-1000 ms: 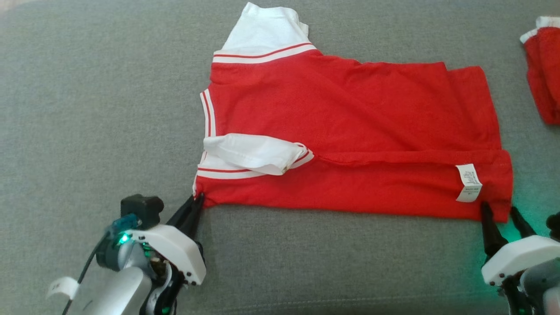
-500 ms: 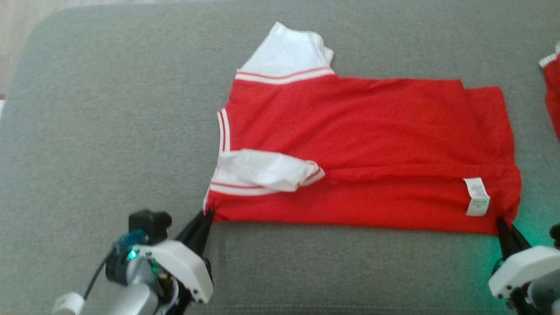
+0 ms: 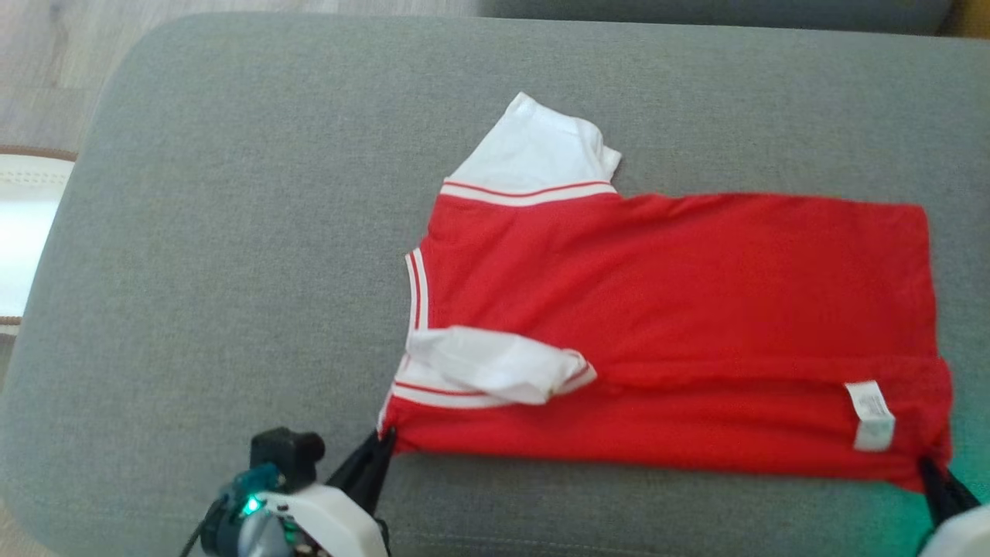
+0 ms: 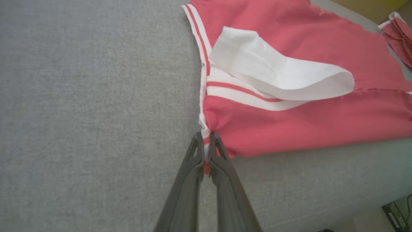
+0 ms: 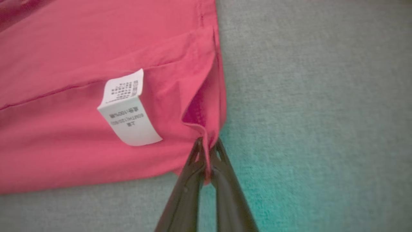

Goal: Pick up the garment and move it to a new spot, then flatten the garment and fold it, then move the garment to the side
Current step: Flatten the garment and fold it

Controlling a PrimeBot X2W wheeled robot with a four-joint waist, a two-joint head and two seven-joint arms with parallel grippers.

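Note:
The garment (image 3: 673,309) is a red shirt with white, red-striped sleeves, lying folded lengthwise on the grey cushion (image 3: 232,232). My left gripper (image 3: 383,442) is shut on its near left corner by the sleeve; the left wrist view shows the garment (image 4: 305,122) pinched in the left gripper (image 4: 206,137). My right gripper (image 3: 928,464) is shut on the near right hem corner, beside a white care label (image 3: 872,414). The right wrist view shows red cloth of the garment (image 5: 80,135) caught in the right gripper (image 5: 207,141), with the label (image 5: 127,109) to its left.
The cushion's left edge drops to a wooden floor (image 3: 46,70) and a pale rug (image 3: 23,232). Another red and white garment (image 4: 399,35) lies beyond the shirt in the left wrist view. Open grey fabric stretches left and behind.
The right gripper has closed on the hem corner. The head camera has tilted, so the whole scene sits lower in view. The far right hem now lies squarer.

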